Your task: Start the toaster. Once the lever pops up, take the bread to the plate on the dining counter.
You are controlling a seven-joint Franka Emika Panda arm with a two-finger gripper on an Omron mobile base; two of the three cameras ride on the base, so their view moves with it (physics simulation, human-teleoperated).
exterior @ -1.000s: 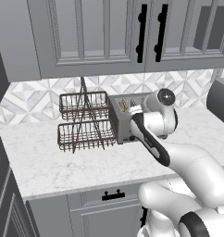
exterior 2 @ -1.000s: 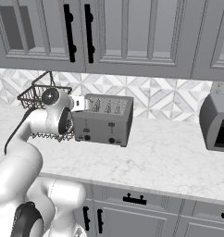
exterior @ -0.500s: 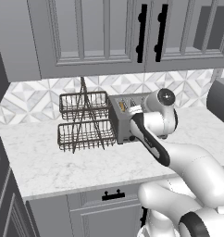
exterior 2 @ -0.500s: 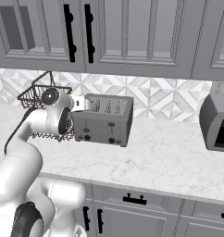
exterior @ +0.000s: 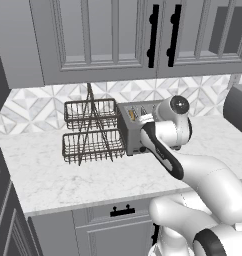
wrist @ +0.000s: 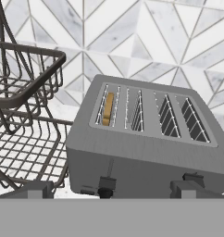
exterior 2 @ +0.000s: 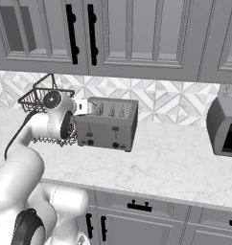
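Observation:
The brushed-steel toaster [wrist: 146,152] stands on the worktop against the tiled backsplash, also seen as the toaster [exterior: 134,134] and the toaster [exterior 2: 107,125]. The bread [wrist: 108,109], a golden slice, sits down in the leftmost slot, showing as a yellow speck of bread [exterior: 132,114] from the left. Two black levers [wrist: 107,182] sit on the toaster's front face, the left one down and the right one up. My gripper [wrist: 111,192] is open, its fingertips [wrist: 33,190] spread wide, just in front of and above the toaster's front, holding nothing. The plate and the dining counter are out of view.
A two-tier wire basket rack [exterior: 90,132] stands directly left of the toaster, close to my hand, as the rack [wrist: 21,92] shows. A dark appliance [exterior 2: 226,127] sits at the right end of the marble worktop [exterior 2: 175,158]. Upper cabinets [exterior 2: 113,33] hang overhead.

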